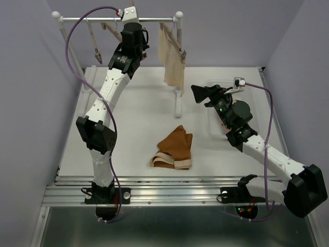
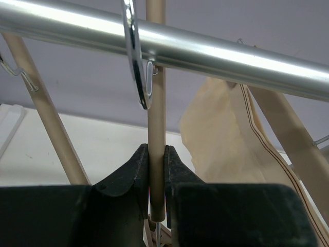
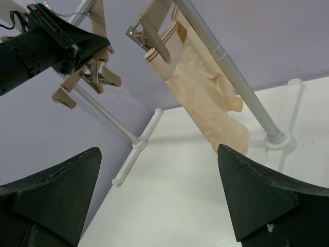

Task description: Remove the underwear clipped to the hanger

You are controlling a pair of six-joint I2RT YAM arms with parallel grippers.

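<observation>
The cream underwear [image 1: 172,57] hangs from a wooden clip hanger on the rack rail [image 1: 103,19]; it also shows in the left wrist view [image 2: 226,139] and the right wrist view [image 3: 205,98]. The rust-brown underwear [image 1: 175,146] lies crumpled on the table, pale waistbands at its front. I cannot make out the pinkish-beige one. My left gripper [image 1: 129,18] is up at the rail, shut [image 2: 157,150] on the bar of an empty wooden hanger [image 2: 156,118] whose metal hook [image 2: 136,62] is over the rail. My right gripper [image 1: 200,93] is open and empty [image 3: 159,149], low and right of the cream underwear.
The white rack has feet on the table [image 3: 136,146] and a right post [image 1: 179,62]. The empty hanger's clips [image 3: 85,85] dangle at the left of the rail. A clear tray [image 1: 212,121] sits under my right arm. Purple walls close in both sides.
</observation>
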